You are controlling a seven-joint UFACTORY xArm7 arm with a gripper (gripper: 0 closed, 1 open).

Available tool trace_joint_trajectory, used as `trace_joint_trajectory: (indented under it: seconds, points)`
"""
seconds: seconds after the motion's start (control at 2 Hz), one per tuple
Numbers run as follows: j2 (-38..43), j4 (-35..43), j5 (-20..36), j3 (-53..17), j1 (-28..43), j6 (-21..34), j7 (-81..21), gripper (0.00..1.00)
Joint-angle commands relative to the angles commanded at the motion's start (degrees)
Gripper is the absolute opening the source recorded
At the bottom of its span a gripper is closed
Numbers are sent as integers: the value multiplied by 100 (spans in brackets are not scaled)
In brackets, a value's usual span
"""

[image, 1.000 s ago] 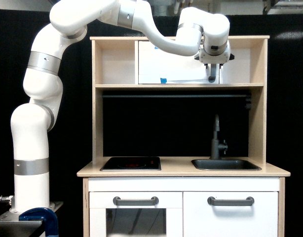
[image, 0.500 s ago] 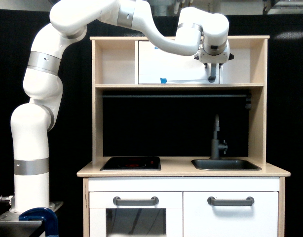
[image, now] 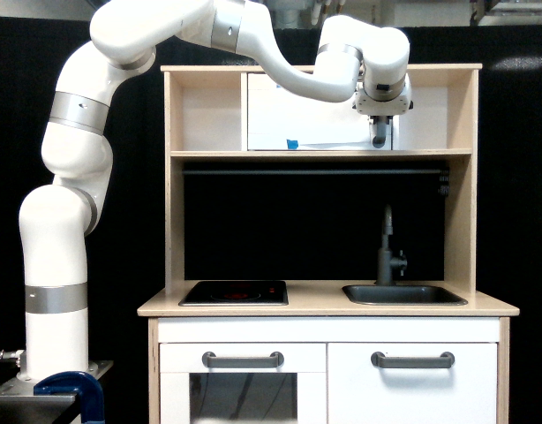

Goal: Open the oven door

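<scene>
**No readable text**

No words, brands, numbers or signs can be read anywhere. The blue tape point(image: 291, 144) on the oven door point(image: 297, 119), to the exterior view's left of the gripper point(image: 380, 140), is blank.

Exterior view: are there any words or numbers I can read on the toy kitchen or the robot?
None: no words, numbers or brand marks can be read.
The oven door carries only a plain blue tape piece, no writing.
The arm and the end effector show no readable label.
The lower doors are blank.
</scene>
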Motion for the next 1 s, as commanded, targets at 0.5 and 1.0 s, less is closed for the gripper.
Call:
trace_joint_trajectory:
  seconds: [0.5, 1.0]
  points:
    - [-143, -139, -18, 27, -113, 83, -11, 0]
    - [-201, -236, -30, 35, -253, 203, -73, 0]
